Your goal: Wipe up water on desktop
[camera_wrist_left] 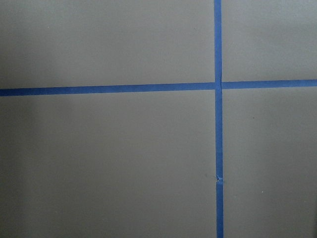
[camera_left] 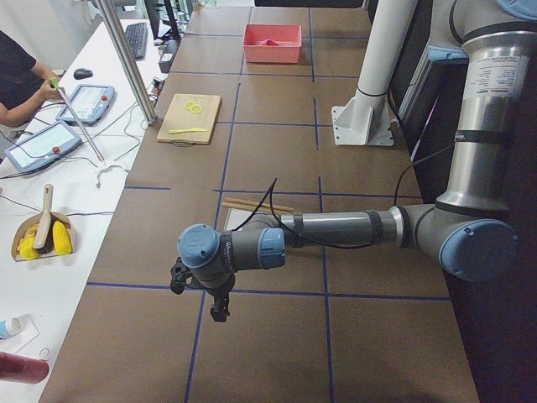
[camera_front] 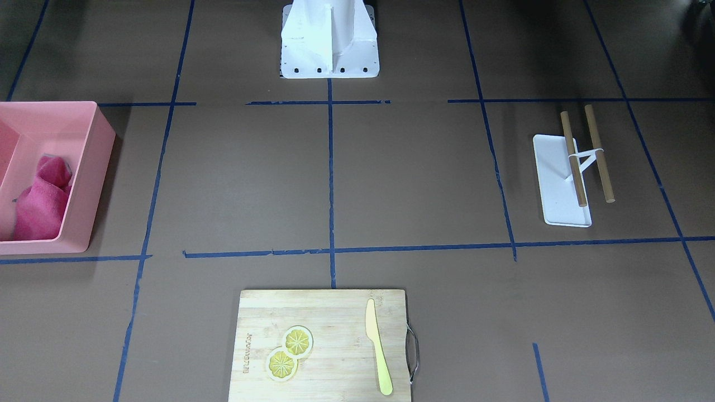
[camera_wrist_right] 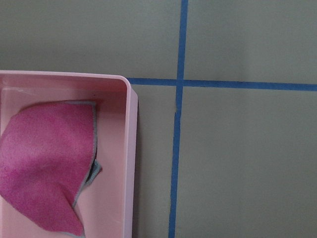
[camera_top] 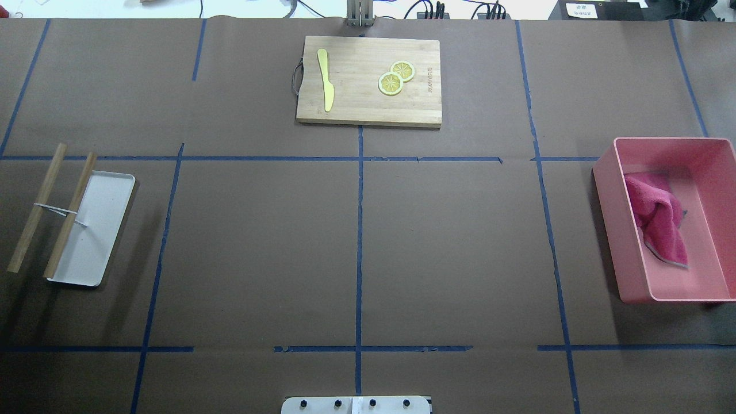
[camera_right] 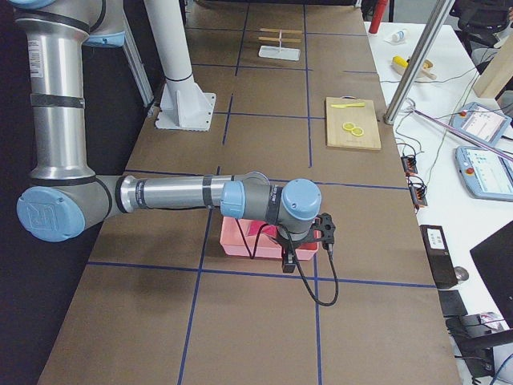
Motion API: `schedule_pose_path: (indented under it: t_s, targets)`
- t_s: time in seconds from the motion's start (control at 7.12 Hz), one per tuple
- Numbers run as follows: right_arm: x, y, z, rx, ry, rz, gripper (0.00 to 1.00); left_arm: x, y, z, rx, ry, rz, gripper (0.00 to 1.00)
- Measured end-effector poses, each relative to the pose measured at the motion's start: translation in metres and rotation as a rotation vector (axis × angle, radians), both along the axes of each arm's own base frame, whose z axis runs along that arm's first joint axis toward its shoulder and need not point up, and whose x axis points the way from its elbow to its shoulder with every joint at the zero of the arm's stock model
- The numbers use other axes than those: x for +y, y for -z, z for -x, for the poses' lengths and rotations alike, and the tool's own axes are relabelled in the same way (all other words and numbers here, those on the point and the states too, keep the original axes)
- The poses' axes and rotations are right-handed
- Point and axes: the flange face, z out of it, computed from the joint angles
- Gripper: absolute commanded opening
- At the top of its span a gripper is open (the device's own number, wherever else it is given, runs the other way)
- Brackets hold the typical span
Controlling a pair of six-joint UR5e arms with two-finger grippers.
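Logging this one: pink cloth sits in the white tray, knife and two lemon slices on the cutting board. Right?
No. The pink cloth sits in the pink bin, not the white tray; the overhead exterior view shows it. The knife and two lemon slices are on the cutting board.

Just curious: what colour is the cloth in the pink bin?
Bright pink, grey-edged cloth; clearest in right wrist view.

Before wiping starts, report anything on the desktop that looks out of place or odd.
The two joined wooden rods are not out of place: a white post holds them up above the white tray, as parts of one stand. No puddle shows anywhere on the desktop.
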Motion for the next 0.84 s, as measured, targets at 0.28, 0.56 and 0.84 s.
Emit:
schedule_pose_path:
  t_s: [0.28,0.56,0.84]
  targets:
    - [0.005,-0.014,-0.002,0.007,-0.005,0.029,1.00,0.000,0.000,0.000,0.000,-0.002,-0.002,1.00]
    - [0.007,-0.018,-0.011,0.022,-0.026,0.042,1.00,0.000,0.000,0.000,0.000,-0.001,-0.001,1.00]
    - [0.009,-0.019,-0.014,0.024,-0.038,0.050,1.00,0.000,0.000,0.000,0.000,-0.001,0.000,1.00]
